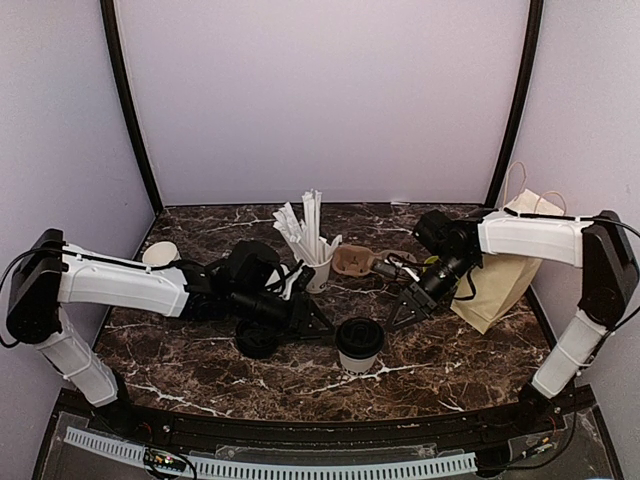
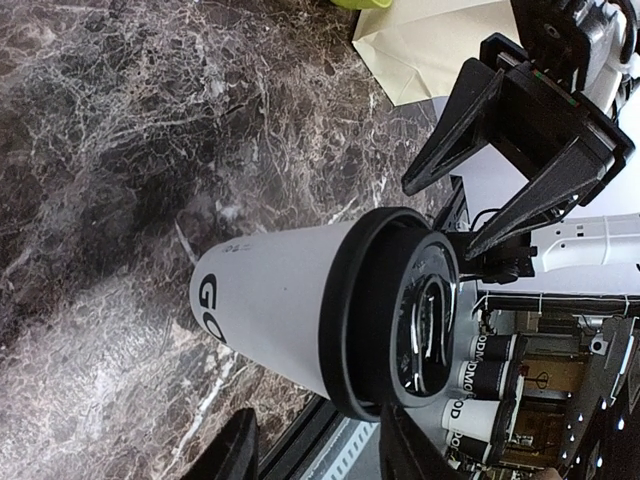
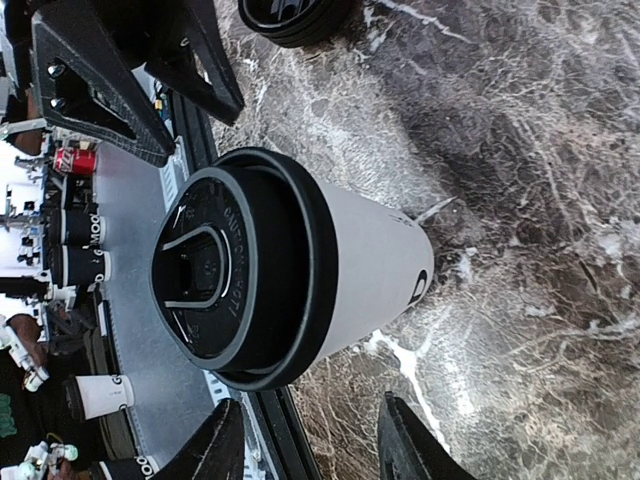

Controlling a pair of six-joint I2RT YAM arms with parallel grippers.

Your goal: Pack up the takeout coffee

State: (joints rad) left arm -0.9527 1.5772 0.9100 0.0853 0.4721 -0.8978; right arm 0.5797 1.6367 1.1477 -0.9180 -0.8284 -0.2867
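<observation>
One takeout coffee cup (image 1: 358,346), white with a black lid, stands at the front middle of the table. It also shows in the left wrist view (image 2: 290,305) and the right wrist view (image 3: 330,265). My left gripper (image 1: 312,320) is open just left of it, the jaws apart and empty in its own view (image 2: 320,460). My right gripper (image 1: 408,308) is open just right of it, empty too (image 3: 315,445). A stack of black lids (image 1: 257,341) shows under my left arm, and also in the right wrist view (image 3: 290,15).
A tan paper bag (image 1: 505,272) with handles stands at the right, under my right arm. A small white cup of straws (image 1: 316,265) and a brown cardboard piece (image 1: 351,262) are behind the coffee cup. A white bowl (image 1: 160,253) sits at the far left.
</observation>
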